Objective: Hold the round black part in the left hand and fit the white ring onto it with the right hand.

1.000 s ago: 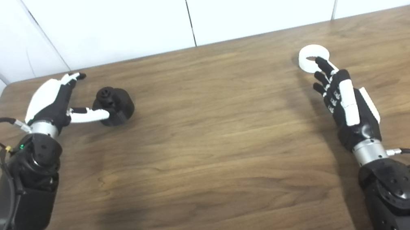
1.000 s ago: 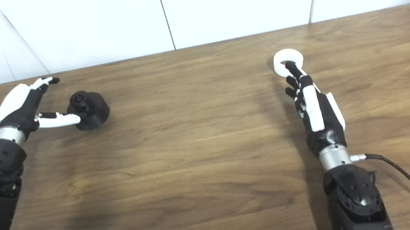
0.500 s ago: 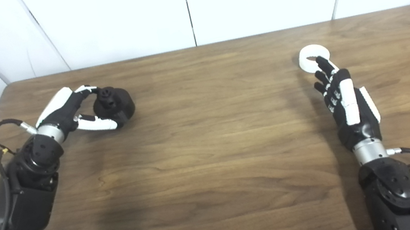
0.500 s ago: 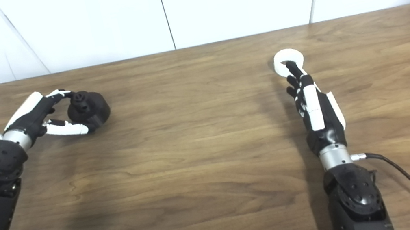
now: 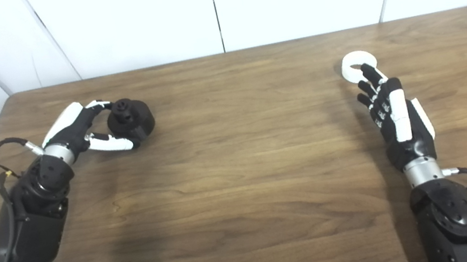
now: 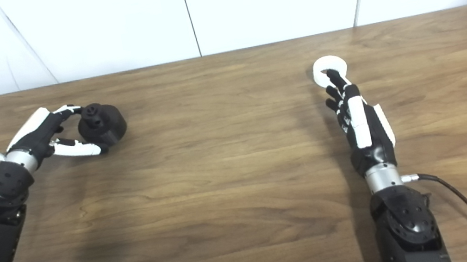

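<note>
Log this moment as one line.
left hand: closing around round black part, on wooden table | right hand: open, fingertip at white ring

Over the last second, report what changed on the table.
The left hand closed its fingers around the round black part, which stayed upright where it was. The right hand stayed put, a fingertip at the white ring, which has not moved.

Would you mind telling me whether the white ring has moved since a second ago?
No. The white ring lies at the same spot on the table, the right hand just in front of it.
</note>
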### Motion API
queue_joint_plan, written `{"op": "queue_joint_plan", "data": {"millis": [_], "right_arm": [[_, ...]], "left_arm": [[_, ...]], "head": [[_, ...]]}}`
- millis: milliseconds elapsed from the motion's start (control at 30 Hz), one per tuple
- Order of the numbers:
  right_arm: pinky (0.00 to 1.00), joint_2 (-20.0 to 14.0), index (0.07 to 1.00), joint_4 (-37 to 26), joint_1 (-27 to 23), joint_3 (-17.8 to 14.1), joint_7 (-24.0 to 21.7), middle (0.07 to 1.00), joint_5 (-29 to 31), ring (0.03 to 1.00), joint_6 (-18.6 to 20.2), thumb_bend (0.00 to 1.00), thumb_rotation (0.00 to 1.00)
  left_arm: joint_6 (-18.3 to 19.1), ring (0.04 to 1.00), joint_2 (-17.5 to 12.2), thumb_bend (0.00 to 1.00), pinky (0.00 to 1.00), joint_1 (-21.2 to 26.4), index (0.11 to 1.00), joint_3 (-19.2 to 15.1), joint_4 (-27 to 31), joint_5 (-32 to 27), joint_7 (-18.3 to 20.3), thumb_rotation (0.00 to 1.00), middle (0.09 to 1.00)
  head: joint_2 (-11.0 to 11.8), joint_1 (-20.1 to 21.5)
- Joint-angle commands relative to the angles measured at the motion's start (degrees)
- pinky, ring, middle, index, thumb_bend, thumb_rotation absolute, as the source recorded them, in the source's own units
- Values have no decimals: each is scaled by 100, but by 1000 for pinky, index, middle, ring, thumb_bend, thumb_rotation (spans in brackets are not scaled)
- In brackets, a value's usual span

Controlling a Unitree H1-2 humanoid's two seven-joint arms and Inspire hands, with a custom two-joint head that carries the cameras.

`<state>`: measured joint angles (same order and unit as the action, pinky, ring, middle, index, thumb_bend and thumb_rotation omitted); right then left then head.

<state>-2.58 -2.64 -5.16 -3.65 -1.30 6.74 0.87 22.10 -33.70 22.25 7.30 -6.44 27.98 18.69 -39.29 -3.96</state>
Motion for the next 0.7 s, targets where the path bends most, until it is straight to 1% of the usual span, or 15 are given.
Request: {"op": "queue_joint_plan", "data": {"millis": [0,133,200,367,500,667], "right_arm": [[941,-44,911,46,-2,-33,-57,971,29,956,-191,634,1000],[931,-61,908,50,-4,-28,-32,968,-19,948,-206,634,1000],[937,-76,908,69,-9,-30,-51,969,-6,952,-219,647,1000],[940,-79,906,70,-11,-22,-30,964,-42,944,-226,652,1000],[953,-89,910,38,0,-14,-42,965,-56,947,-221,659,1000],[991,-102,913,18,17,-10,-42,970,-84,954,-199,660,1000]], "left_arm": [[-214,1000,-129,950,904,248,841,-28,-24,170,-314,234,1000],[-320,1000,-147,951,975,257,831,89,-56,401,-466,246,1000],[-348,1000,-147,957,994,261,827,131,-80,480,-521,253,1000],[-452,1000,-180,996,1000,294,828,267,-181,735,-608,294,991],[-460,1000,-176,999,1000,300,831,339,-189,867,-621,300,984],[-358,1000,-155,1000,1000,320,840,432,-162,985,-505,348,990]], "head": [[-3,-5],[15,-7],[23,3],[31,18],[35,30],[30,54]]}}
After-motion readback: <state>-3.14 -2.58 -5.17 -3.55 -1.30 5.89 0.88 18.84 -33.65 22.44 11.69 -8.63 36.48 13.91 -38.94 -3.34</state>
